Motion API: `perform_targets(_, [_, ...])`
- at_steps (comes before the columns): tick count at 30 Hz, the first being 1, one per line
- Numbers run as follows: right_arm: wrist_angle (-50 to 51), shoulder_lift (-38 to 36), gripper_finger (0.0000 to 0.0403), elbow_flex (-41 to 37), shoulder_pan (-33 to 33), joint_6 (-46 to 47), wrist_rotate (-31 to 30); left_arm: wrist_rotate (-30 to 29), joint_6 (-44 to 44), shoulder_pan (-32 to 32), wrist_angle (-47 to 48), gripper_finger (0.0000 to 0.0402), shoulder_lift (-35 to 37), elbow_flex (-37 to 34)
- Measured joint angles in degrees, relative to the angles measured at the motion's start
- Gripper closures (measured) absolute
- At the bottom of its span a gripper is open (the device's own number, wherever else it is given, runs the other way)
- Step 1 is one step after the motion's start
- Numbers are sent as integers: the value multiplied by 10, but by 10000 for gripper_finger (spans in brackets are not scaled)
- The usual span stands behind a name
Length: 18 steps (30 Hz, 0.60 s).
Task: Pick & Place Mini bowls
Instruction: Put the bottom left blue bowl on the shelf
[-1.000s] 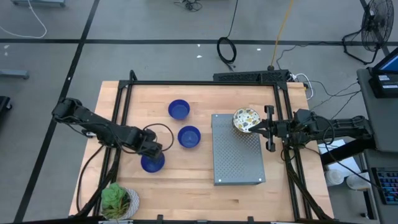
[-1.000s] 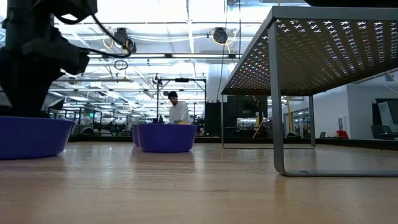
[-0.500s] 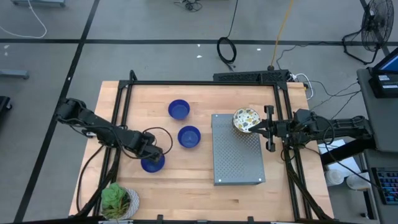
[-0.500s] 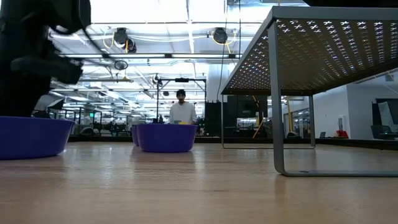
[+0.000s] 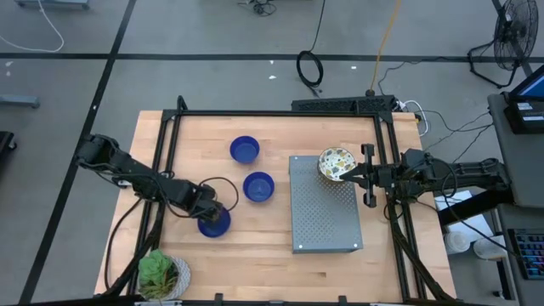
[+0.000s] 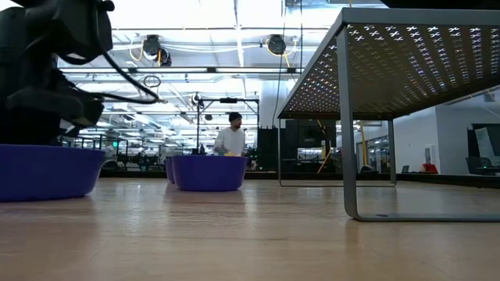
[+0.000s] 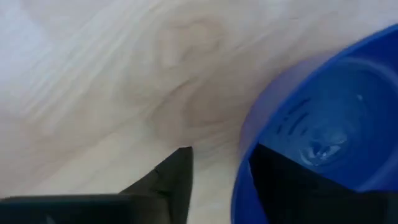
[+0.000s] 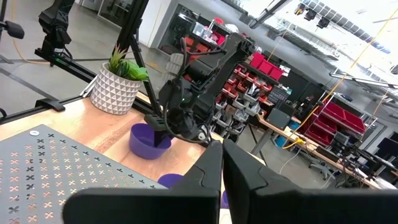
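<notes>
Mini bowls first: the left gripper (image 5: 211, 212) straddles the rim of the nearest blue bowl (image 5: 214, 223), one finger (image 7: 171, 183) outside on the wood, the other inside, jaws narrowing but not clearly clamped. That bowl has slid slightly toward the shelf under the gripper, so the grasp looks nearly made. Just beyond the gripper sit two more blue bowls (image 5: 258, 187). Further out, past the perforated shelf (image 5: 325, 223), the right gripper (image 5: 350, 174) waits fully closed beside a floral bowl (image 5: 335, 161) on the shelf's corner.
</notes>
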<state>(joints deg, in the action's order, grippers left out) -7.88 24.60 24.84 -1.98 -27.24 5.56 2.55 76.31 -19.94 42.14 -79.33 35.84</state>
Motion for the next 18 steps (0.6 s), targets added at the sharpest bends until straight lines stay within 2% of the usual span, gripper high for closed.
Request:
perform_targets(2, [0,0,403,0,0,0,0,3,-17,0,-5,276,0,3])
perform_targets(7, [0,0,403,0,0,4,0,15,-47,4,-7,385,-1,26])
perform_targets(12, [0,0,403,0,0,5,0,-7,-89,6,-6,393,-1,83])
perform_targets(18, [0,1,403,0,0,6,0,-60,-174,19,0,393,-1,196])
